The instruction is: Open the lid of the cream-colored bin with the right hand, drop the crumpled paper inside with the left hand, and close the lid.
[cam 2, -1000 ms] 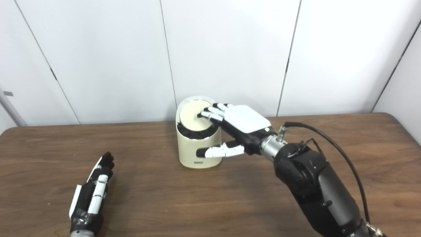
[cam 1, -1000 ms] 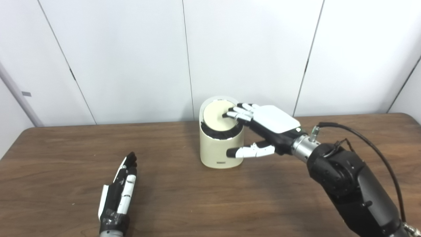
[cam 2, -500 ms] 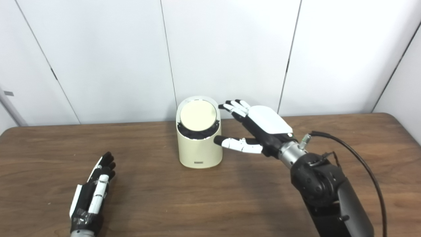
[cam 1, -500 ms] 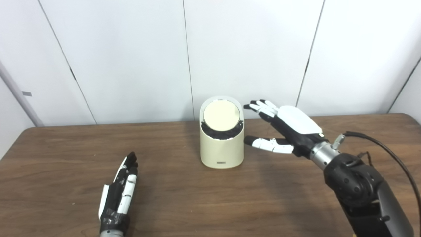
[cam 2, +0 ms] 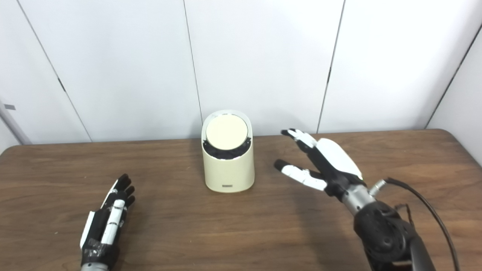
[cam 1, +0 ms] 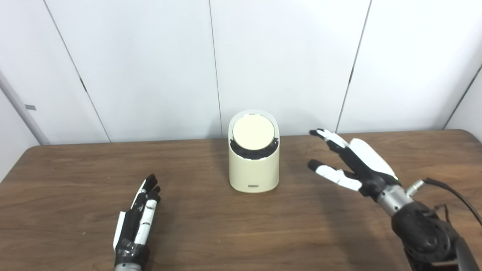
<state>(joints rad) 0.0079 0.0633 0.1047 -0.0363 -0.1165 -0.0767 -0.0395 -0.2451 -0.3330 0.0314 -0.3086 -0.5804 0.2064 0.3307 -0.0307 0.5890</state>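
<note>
Cream-colored bin point(cam 1: 254, 160) stands at table point(cam 1: 226, 226) centre, toward 12 o'clock, its round lid point(cam 1: 253, 132) shut. My right hand point(cam 1: 352, 163) hangs at 3 o'clock of it, apart, fingers spread, empty. My left hand point(cam 1: 137, 222) lies at 7 o'clock, fingers straight and together, empty.

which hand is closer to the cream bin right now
Right. The right hand hangs open just right of the cream-colored round plastic bin, not touching it. The left hand lies open on the table, farther off toward the front left.
</note>
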